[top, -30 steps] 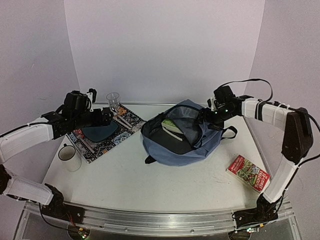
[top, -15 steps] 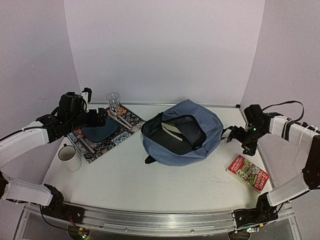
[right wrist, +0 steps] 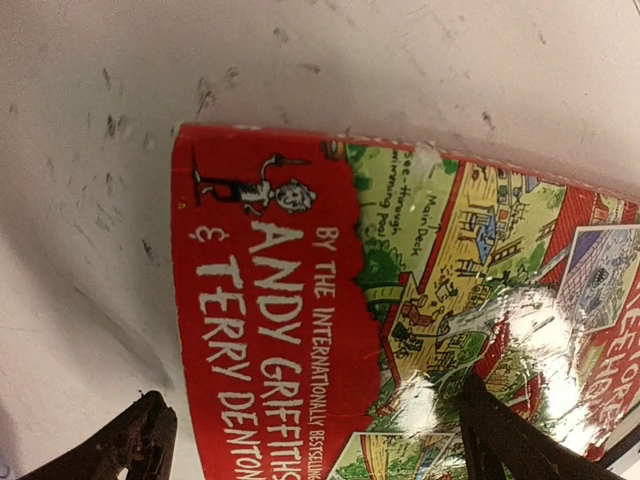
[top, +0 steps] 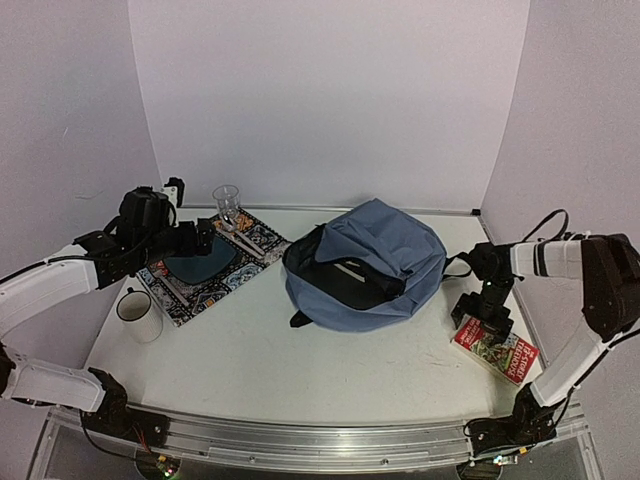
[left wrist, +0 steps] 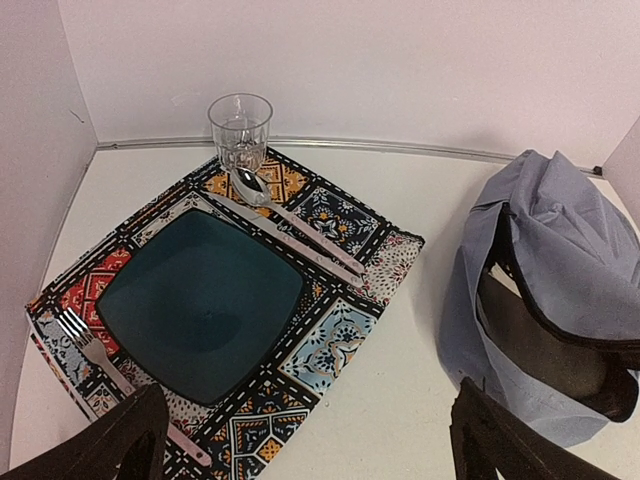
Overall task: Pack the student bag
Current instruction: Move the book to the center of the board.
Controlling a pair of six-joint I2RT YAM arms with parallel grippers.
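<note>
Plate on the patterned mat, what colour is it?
The plate is dark teal, seen best in the left wrist view.

We see two matching arms. The left arm [top: 45, 285] and right arm [top: 545, 258] wear white shells on their long links, with bulky black joints between them. A thin black cable [top: 550, 213] loops off the right arm. The bases [top: 105, 403] are black, and the fingers [left wrist: 115, 445] are dark, matte and wedge-shaped.
</note>
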